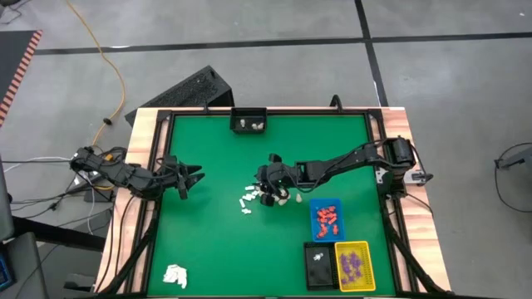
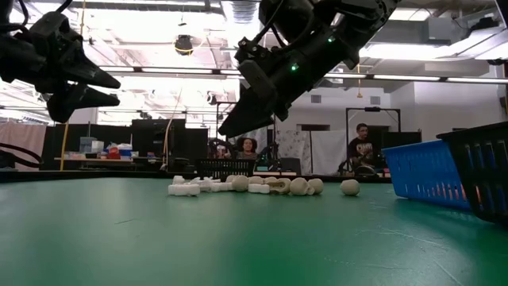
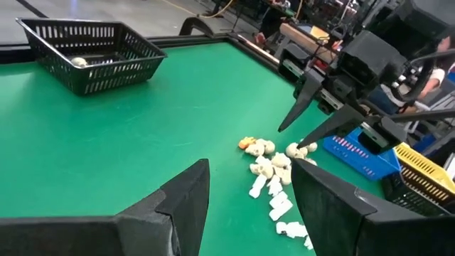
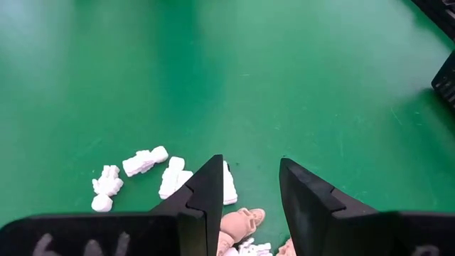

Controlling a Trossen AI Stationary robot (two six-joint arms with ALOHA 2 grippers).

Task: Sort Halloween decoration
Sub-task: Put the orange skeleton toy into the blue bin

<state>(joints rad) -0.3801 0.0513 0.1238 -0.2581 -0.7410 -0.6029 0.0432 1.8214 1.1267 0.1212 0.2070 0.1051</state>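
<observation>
Many tiny Halloween decoration pieces point(image 1: 264, 197), white blocky figures and rounded cream ones, lie heaped mid-table; they look light, hard and prone to roll, best pinched across the body. The right gripper point(image 1: 271, 176) hovers over them, fingers parted and empty. Near the table's left edge the left gripper point(image 1: 193, 178) waits open.
</observation>
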